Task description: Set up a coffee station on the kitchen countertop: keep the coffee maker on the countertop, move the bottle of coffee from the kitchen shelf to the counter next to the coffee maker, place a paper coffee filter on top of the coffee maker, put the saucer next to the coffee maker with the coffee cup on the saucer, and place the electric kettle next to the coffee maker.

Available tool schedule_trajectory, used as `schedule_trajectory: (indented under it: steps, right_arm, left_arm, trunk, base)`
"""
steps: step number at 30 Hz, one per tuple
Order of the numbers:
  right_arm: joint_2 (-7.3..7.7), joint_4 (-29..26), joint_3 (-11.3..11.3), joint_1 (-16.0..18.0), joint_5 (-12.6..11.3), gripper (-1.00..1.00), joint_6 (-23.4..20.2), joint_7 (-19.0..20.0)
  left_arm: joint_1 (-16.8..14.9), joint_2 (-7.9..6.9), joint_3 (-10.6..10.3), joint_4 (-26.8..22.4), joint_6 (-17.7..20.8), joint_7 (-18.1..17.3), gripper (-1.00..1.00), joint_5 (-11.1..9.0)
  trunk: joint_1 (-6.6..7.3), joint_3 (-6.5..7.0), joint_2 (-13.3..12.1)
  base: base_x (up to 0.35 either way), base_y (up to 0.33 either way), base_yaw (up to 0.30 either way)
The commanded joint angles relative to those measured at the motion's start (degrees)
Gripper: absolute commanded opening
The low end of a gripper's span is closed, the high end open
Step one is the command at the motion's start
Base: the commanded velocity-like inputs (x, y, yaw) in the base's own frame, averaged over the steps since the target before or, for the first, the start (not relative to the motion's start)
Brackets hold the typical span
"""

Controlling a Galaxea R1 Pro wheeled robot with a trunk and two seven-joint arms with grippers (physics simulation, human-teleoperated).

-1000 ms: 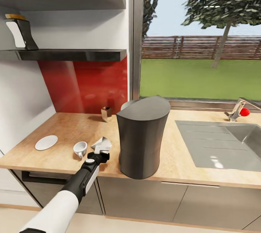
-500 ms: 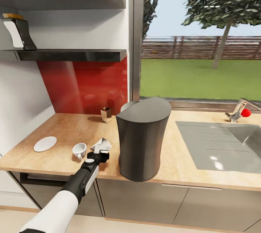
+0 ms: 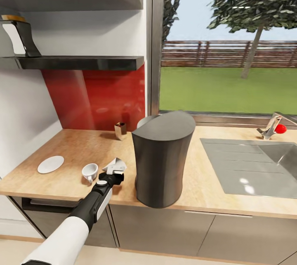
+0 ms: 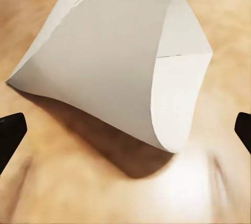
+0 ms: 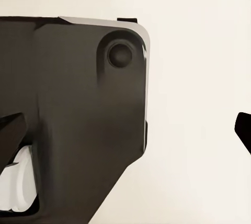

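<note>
On the bench (image 3: pixel 74 149), the tall coffee maker (image 3: pixel 161 160) stands near the front edge. Just left of it lies the paper coffee filter (image 4: pixel 120 62), with your left gripper (image 3: pixel 114 172) over it, fingers spread wide and empty. Lower gently, straddle one paper edge, pinch lightly.

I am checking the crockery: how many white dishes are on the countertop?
2: the saucer near the countertop's left end, and the cup just right of it. The coffee maker may hide others.

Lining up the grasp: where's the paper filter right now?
In the head view the filter lies on the countertop, between the cup and the coffee maker, just beyond the open left gripper.
</note>
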State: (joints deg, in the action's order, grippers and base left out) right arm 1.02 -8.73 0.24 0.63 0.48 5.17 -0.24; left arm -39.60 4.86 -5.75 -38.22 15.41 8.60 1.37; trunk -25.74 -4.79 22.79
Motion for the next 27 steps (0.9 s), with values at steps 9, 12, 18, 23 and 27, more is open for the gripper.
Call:
schedule_trajectory:
  steps: [9, 12, 18, 23, 27]
  right_arm:
    - [-0.06, 0.1, 0.07, 0.04, 0.05, 1.0, 0.19, -0.02]
    - [-0.06, 0.11, 0.05, 0.03, 0.05, 1.0, 0.19, -0.02]
    - [-0.06, 0.11, 0.07, 0.06, 0.05, 1.0, 0.19, -0.02]
    - [-0.06, 0.11, 0.06, 0.03, 0.05, 1.0, 0.19, -0.02]
    - [-0.06, 0.12, 0.05, 0.01, 0.05, 1.0, 0.19, -0.02]
  left_arm:
    - [-0.11, 0.05, -0.22, -0.1, 0.47, 0.54, 1.0, 0.21]
    - [-0.12, 0.06, -0.22, -0.1, 0.49, 1.93, 1.0, 0.14]
    - [-0.13, 0.06, -0.24, -0.1, 0.56, 4.76, 1.0, -0.02]
    - [-0.17, 0.06, -0.23, -0.1, 0.7, 5.11, 1.0, -0.04]
    - [-0.18, -0.01, -0.2, -0.1, 0.84, 5.21, 1.0, -0.05]
  trunk:
    - [-0.04, -0.13, 0.12]
    - [-0.04, -0.13, 0.12]
    - [-0.04, -0.13, 0.12]
    - [-0.04, -0.13, 0.12]
    - [-0.04, -0.13, 0.12]
  base:
    - [0.018, 0.0, 0.0]
    - [0.001, 0.0, 0.0]
    - [0.0, 0.0, 0.0]
    - [0.005, 0.0, 0.0]
    - [0.119, 0.0, 0.0]
